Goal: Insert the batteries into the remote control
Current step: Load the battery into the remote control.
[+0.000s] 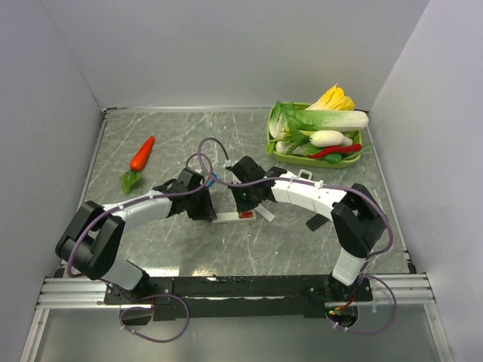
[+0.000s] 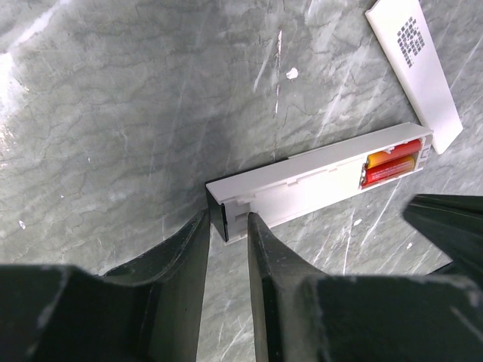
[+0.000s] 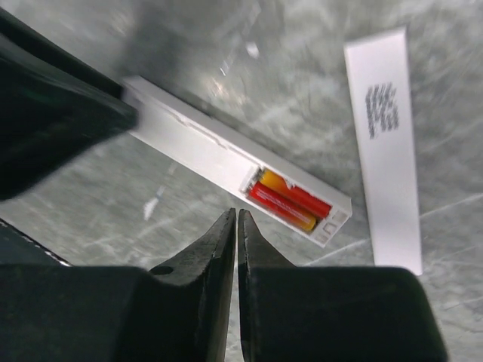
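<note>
The slim white remote control (image 2: 302,185) lies back-up on the grey marble table, its battery bay open. Two red-orange batteries (image 2: 389,167) lie side by side in the bay, also seen in the right wrist view (image 3: 287,200). The detached white back cover (image 3: 383,143) lies beside the bay end. My left gripper (image 2: 228,222) is closed on the remote's far end, a finger on each side. My right gripper (image 3: 236,215) is shut and empty, its tips just short of the batteries. In the top view both grippers, left (image 1: 204,207) and right (image 1: 245,200), meet over the remote (image 1: 230,218).
A green tray (image 1: 281,153) of toy vegetables stands at the back right. A toy carrot (image 1: 141,154) lies at the back left. A small black object (image 1: 315,223) lies right of the remote under the right arm. Grey walls close in three sides.
</note>
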Action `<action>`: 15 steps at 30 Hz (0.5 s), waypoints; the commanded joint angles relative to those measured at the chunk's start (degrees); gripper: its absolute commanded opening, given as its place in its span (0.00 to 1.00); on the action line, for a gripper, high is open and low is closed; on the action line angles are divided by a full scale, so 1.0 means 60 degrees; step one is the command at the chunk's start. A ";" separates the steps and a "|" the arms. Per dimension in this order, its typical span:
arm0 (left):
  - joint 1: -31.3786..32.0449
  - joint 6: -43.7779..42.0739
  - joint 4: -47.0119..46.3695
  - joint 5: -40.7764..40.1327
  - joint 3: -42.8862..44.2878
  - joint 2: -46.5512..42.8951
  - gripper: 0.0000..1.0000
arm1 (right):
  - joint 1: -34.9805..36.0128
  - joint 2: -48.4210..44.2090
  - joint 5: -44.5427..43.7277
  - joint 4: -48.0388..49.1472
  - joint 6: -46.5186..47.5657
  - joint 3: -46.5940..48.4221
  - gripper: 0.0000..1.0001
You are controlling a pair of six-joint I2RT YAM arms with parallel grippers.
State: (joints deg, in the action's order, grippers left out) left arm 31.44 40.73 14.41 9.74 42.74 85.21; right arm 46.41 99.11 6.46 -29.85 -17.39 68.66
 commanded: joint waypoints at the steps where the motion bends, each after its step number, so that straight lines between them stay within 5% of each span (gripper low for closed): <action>1: 0.0033 -0.0123 0.0249 -0.0290 -0.0063 -0.0154 0.32 | -0.0001 -0.0435 -0.0329 -0.0094 0.0203 0.0509 0.12; 15: 0.0033 -0.0197 0.0278 -0.0261 0.0025 -0.0066 0.31 | 0.0013 0.0400 -0.0461 0.0067 -0.0090 0.0275 0.12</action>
State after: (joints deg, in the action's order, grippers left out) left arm 31.44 40.71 14.44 9.72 42.74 85.21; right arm 46.41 99.50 4.95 -29.39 -17.12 70.24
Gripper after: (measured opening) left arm 0.315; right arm 0.121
